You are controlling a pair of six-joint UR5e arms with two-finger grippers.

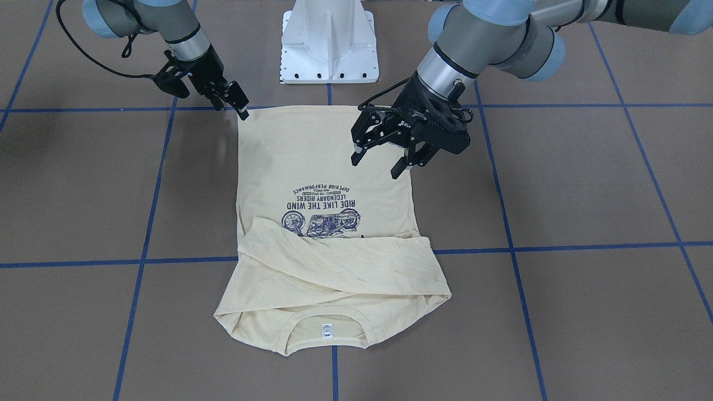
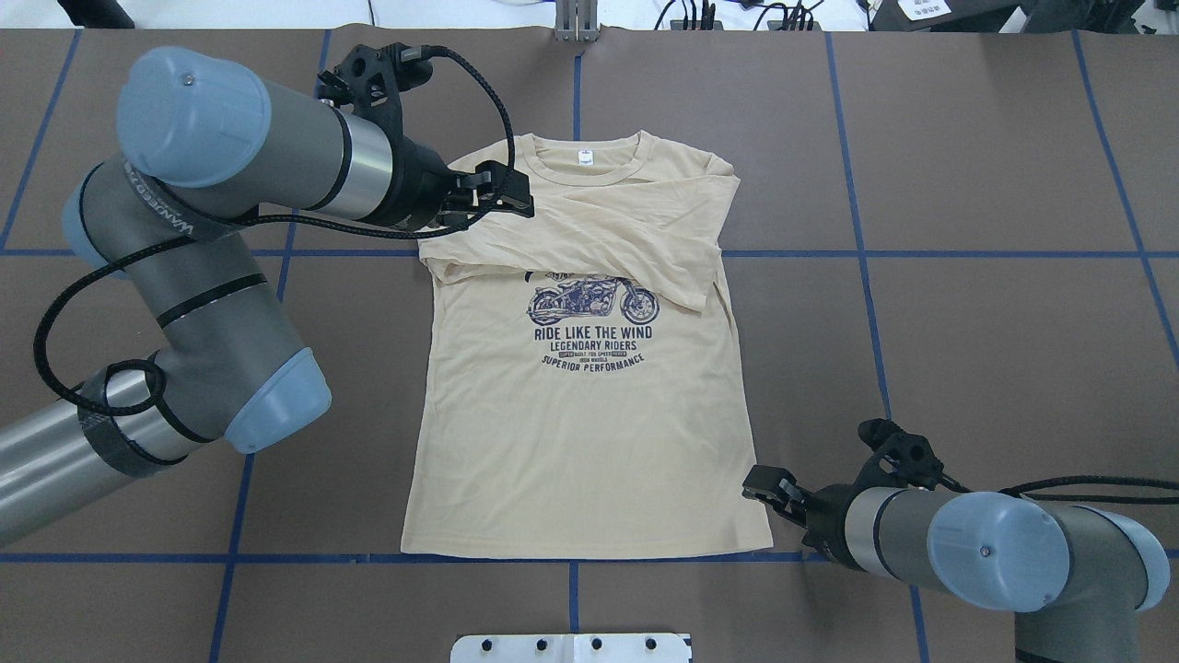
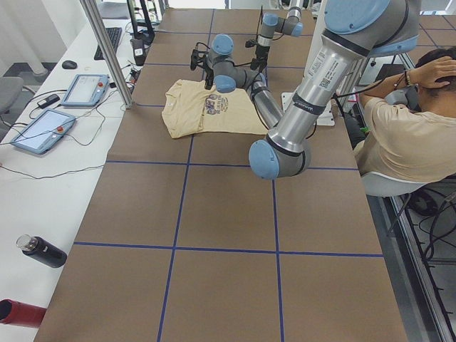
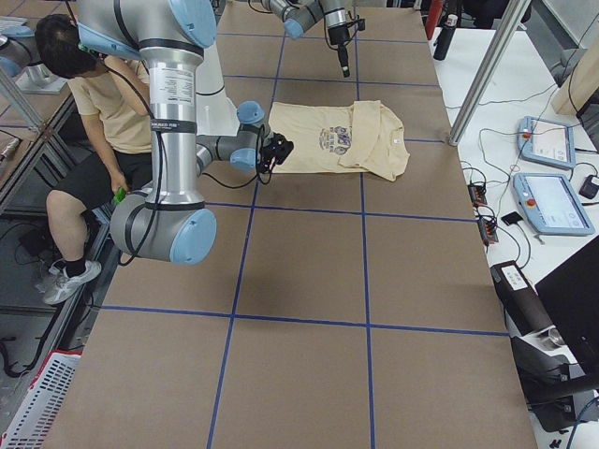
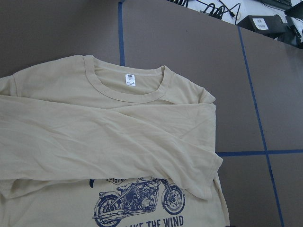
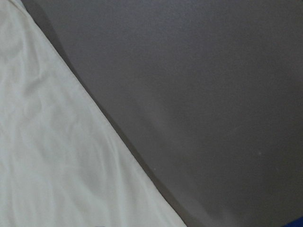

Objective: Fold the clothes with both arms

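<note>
The cream-yellow shirt (image 1: 323, 161) (image 2: 589, 442) lies flat on the brown table with its print up. Both sleeves are folded across the chest, and the collar with its white label (image 2: 585, 157) (image 5: 130, 80) points away from the robot. My left gripper (image 1: 375, 169) (image 2: 525, 193) hangs open and empty above the shirt, on its right-shoulder side. Its wrist view looks down on the collar and sleeves. My right gripper (image 1: 234, 108) (image 2: 757, 483) sits low at the shirt's left hem corner and looks open. The right wrist view shows only the shirt's edge (image 6: 47, 165) and bare table.
The white pedestal base (image 1: 328, 44) (image 2: 571, 647) stands just behind the hem. Blue tape lines grid the table. A person (image 3: 406, 135) (image 4: 103, 103) sits beside the robot. Tablets (image 3: 43, 132) (image 4: 552, 201), a pole (image 3: 107, 50) and bottles (image 3: 43, 251) line the far bench.
</note>
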